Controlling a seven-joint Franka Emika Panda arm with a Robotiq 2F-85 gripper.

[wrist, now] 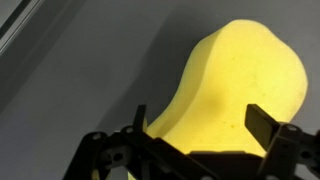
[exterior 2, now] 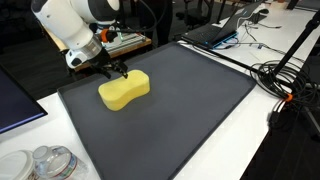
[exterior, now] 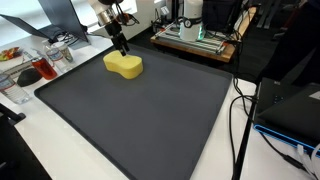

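A yellow peanut-shaped sponge (exterior: 124, 66) (exterior 2: 124, 91) lies on the dark grey mat (exterior: 150, 120) (exterior 2: 170, 110) near its far edge. My gripper (exterior: 121, 46) (exterior 2: 112, 71) hangs just above the middle of the sponge, jaws open and pointing down. In the wrist view the sponge (wrist: 235, 90) fills about a third of the picture, and the two black fingers stand wide apart over its middle, around the gripper (wrist: 200, 125), with nothing held.
Plastic containers and a red item (exterior: 35, 70) sit beside the mat. A white device (exterior: 195, 35) and a laptop (exterior 2: 215, 32) stand past its far edge. Cables (exterior 2: 285, 85) (exterior: 240, 110) trail along one side. Clear jars (exterior 2: 45, 160) stand near a corner.
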